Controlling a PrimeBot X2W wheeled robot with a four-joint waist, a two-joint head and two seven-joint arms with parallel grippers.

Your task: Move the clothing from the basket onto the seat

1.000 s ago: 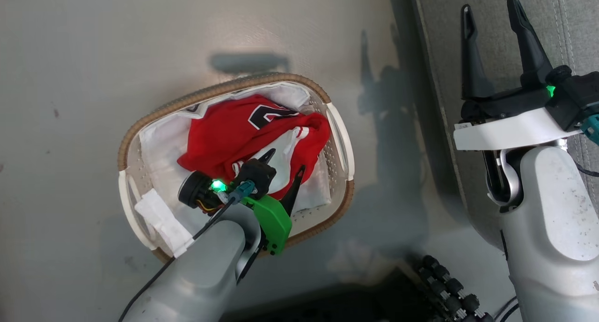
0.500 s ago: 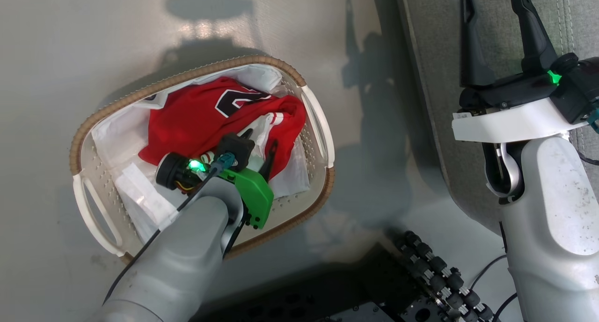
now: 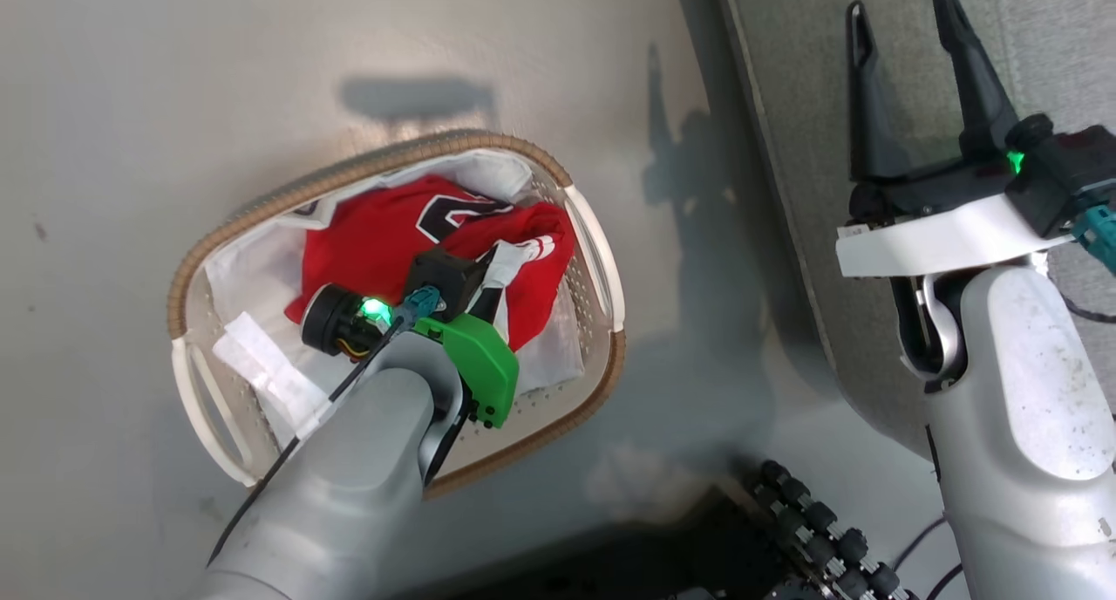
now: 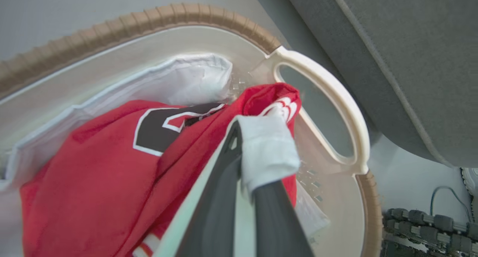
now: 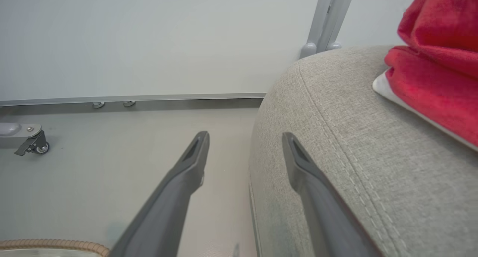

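The cream basket (image 3: 595, 251) with a brown rim stands on the floor left of the grey seat (image 3: 785, 85). Red clothing (image 3: 375, 234) with a black-and-white number print lies inside it. My left gripper (image 3: 490, 284) reaches into the basket and is shut on the clothing's white striped edge; in the left wrist view the gripper (image 4: 242, 152) pinches a white fold beside the red fabric (image 4: 93, 175). My right gripper (image 3: 902, 24) hangs open and holds nothing over the seat's edge, and in its own view the gripper (image 5: 245, 137) straddles the seat's edge (image 5: 336, 156). Another red garment (image 5: 440, 70) lies on the seat.
A white liner sheet (image 3: 253, 269) lines the basket under the clothing. The robot's dark base with black rollers (image 3: 828, 539) sits at the lower right. A wall rail and a caster wheel (image 5: 35, 145) stand across the pale floor (image 3: 174, 77).
My left gripper's fingers have closed from wide open onto the clothing's white edge inside the basket. The head camera has shifted slightly. The right gripper stays open.
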